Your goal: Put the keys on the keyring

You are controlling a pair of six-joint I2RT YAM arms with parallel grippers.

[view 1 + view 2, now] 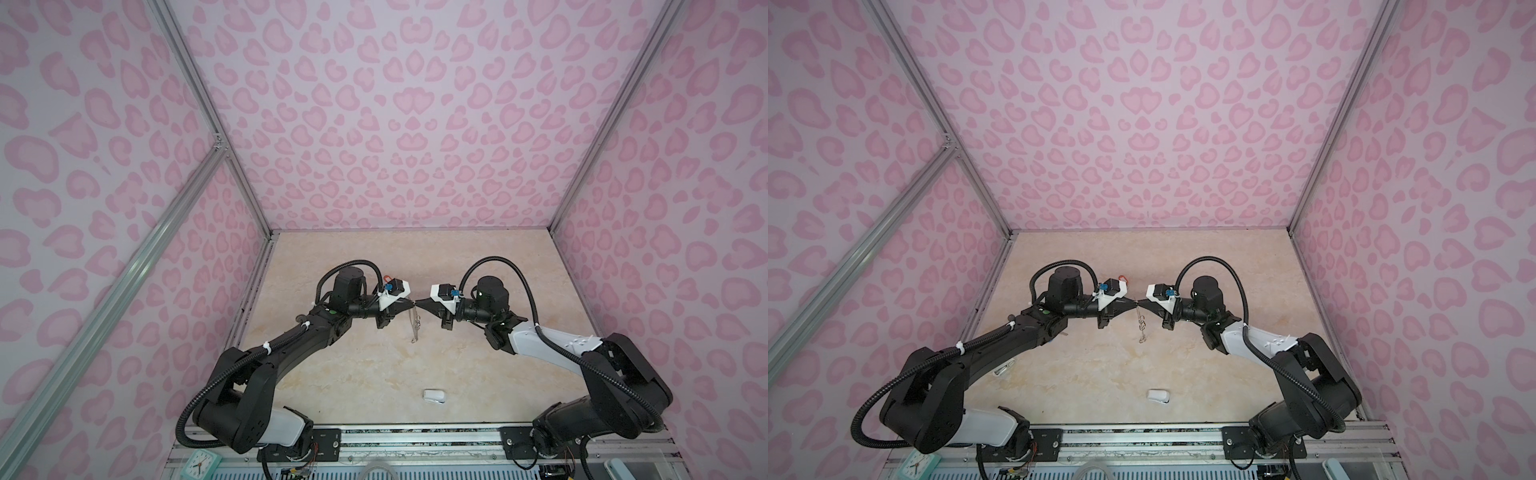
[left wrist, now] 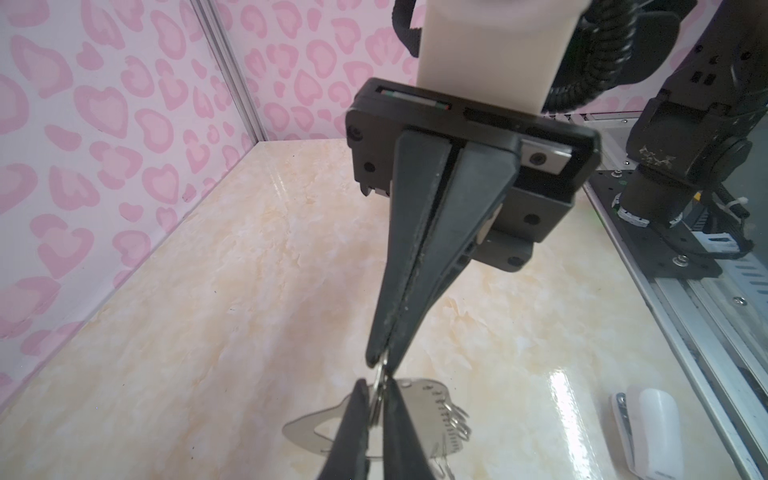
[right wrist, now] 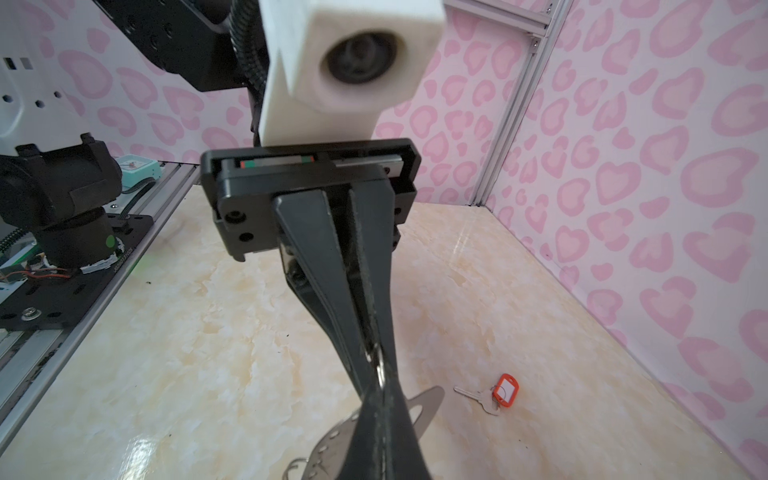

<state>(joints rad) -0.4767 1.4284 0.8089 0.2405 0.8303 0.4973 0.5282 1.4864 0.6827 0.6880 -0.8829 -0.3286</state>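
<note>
The tabletop (image 2: pixel 208 311) is smooth, glossy and marble-patterned, and catches glare. The keyring (image 2: pixel 430 399) is thin, dull-grey metal; its wire rings (image 2: pixel 457 419) shine brighter. The key (image 3: pixel 478 398) is silver metal, its tag (image 3: pixel 508 388) glossy orange-red plastic. The jaws of the left gripper (image 3: pixel 379 365) and right gripper (image 2: pixel 379 361) look matt black and scuffed. The white object (image 2: pixel 652 428) is smooth plastic.

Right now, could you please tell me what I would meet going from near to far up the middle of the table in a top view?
White rounded object → keyring, hanging edge-on above the table → orange-tagged key, of which only the tag shows.
</note>
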